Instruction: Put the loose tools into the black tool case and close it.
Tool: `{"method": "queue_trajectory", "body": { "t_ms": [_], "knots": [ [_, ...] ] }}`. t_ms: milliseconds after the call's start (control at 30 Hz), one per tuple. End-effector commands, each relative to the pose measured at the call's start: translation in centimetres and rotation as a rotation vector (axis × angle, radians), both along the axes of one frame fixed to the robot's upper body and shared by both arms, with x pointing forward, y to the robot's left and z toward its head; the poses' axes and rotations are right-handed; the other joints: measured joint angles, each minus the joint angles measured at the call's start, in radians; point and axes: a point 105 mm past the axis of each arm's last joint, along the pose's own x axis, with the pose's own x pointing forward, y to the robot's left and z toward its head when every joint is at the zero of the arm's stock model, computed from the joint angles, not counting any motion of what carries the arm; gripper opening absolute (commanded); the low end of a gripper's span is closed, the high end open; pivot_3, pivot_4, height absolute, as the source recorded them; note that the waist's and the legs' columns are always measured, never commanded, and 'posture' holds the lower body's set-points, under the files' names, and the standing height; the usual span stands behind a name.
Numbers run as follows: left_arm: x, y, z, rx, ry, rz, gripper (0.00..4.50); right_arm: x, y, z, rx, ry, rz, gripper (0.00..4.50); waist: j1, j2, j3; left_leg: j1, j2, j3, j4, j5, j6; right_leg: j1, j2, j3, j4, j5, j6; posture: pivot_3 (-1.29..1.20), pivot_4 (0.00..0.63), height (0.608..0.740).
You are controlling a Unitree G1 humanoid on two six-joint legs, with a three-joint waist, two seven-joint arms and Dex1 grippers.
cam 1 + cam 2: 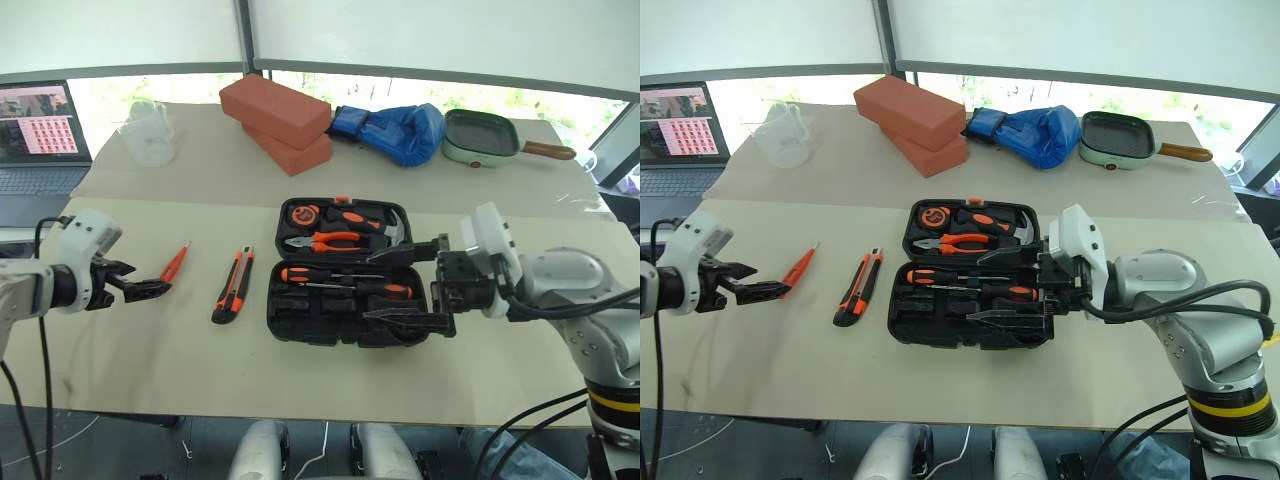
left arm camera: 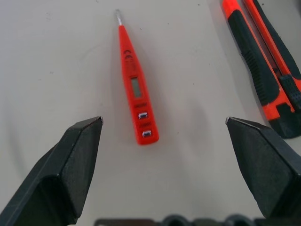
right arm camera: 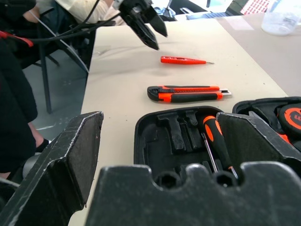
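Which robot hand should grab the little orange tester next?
The left gripper, I think. It is open beside the tester, which lies between its fingers in the wrist view. The right gripper is open too, but over the case, past the knife.

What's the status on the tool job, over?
Left gripper open over tester screwdriver. Right gripper open at open tool case. Utility knife loose on table. Nothing in the way.

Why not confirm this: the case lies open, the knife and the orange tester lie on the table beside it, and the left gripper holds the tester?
Wrong on the grip. The left gripper is open and empty; the left wrist view shows the tester lying untouched on the table. The rest stands.
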Motion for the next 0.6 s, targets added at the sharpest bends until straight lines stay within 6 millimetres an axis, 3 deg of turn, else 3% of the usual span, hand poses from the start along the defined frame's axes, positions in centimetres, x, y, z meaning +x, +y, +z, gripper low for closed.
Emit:
{"method": "queue_trajectory", "body": {
  "t_ms": [33, 300, 500, 600],
  "knots": [
    [1.5, 1.3, -0.4, 0.053, 0.050, 0.062, 4.50, -0.9, 0.2, 1.1, 0.028, -0.051, 0.005, 4.49, -0.001, -0.001, 0.000, 0.000, 0.000, 0.000, 0.000, 0.000, 0.000, 0.000, 0.000, 0.000, 0.000, 0.000, 0.000, 0.00, 0.150, 0.738],
    [4.4, 0.4, -1.5, 0.087, 0.137, -0.015, 4.50, -1.5, 0.4, 0.5, 0.049, -0.043, -0.033, 4.49, 0.001, -0.002, 0.001, -0.001, -0.001, 0.000, 0.001, 0.000, 0.000, 0.000, 0.001, 0.000, 0.000, -0.001, 0.001, 0.00, 0.150, 0.738],
    [5.3, -0.1, -3.1, 0.103, 0.193, -0.056, 4.50, -1.9, 0.5, 0.4, 0.061, -0.041, -0.045, 4.49, 0.007, -0.002, 0.001, -0.001, -0.001, 0.000, 0.002, 0.000, 0.000, 0.001, 0.000, 0.000, 0.000, -0.001, 0.001, 0.00, 0.150, 0.738],
    [5.2, -0.1, -4.3, 0.115, 0.228, -0.076, 3.77, -1.9, 0.3, 0.3, 0.050, -0.044, -0.050, 4.50, 0.012, -0.002, 0.000, -0.001, -0.001, 0.000, 0.003, 0.000, 0.000, 0.001, 0.000, 0.000, 0.001, -0.001, 0.001, 0.00, 0.150, 0.738]
  ]
}}
